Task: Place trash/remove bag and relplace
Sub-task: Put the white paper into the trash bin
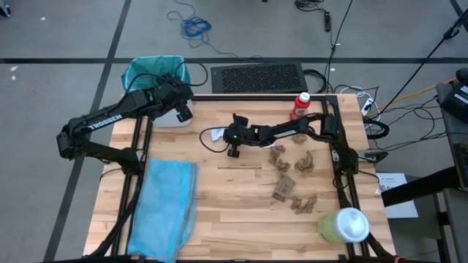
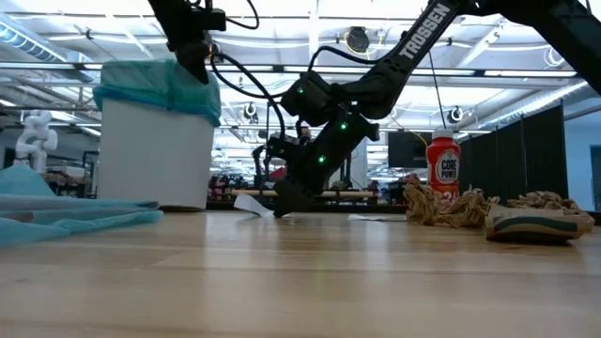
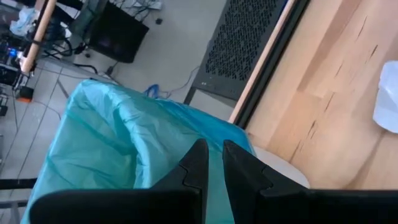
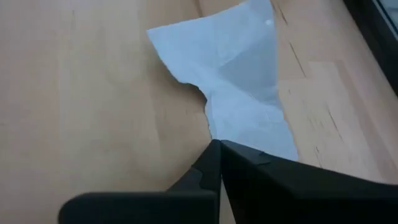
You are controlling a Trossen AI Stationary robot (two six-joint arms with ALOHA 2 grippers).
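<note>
**My right gripper pinched shut at a white scrap, left one over the bin**

My right gripper [image 4: 216, 149] is down on the table [image 1: 241, 197], near its middle and toward the far edge. Its two fingers are pressed together, tips meeting at the edge of a white paper scrap [image 4: 245, 93] that lies flat on the wood. In my right wrist view the tips close right on the scrap's torn margin, though I cannot tell for certain whether paper is caught between them. In the low view the scrap [image 2: 252, 204] shows just beside the lowered gripper [image 2: 285, 208].

My left gripper [image 3: 211, 163] is at the rim of the white bin [image 2: 155, 155], which stands at the table's far left corner. The teal-green bag [image 1: 155, 71] lines the bin, its plastic folded over the rim. The fingers stand only slightly apart, a narrow gap between them, right over the liner's edge [image 3: 124, 137]; I cannot tell if they grip it.

The brown paper scraps [image 1: 292, 183] lie scattered on the right half of the table, well apart from the bin. The pale sky-blue bag [image 1: 167, 208] lies flat near the left front edge. A red bottle [image 1: 300, 107] stands by the far edge, and a pale-green container with a white top [image 1: 344, 226] sits at the right front corner.
</note>
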